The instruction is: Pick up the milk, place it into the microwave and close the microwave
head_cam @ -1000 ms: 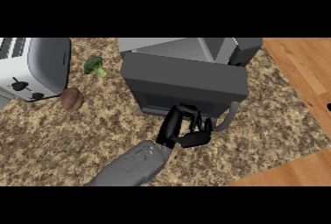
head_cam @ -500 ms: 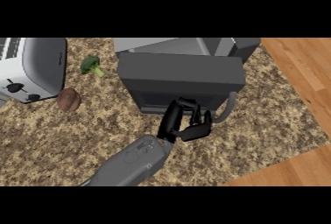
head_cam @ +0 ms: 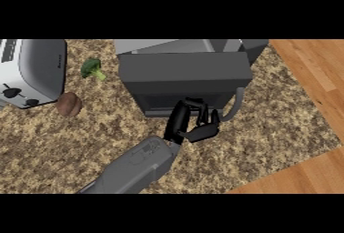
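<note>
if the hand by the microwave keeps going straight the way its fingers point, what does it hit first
Most likely the microwave door. The hand points up the view, and its curled fingers are already at the door's lower front edge. Whether they touch it cannot be told, since depth is unclear.

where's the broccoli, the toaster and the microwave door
broccoli (head_cam: 92,68), head view, on its green head
toaster (head_cam: 37,68), head view, on its silver top
microwave door (head_cam: 184,82), head view, on the dark door panel
</note>
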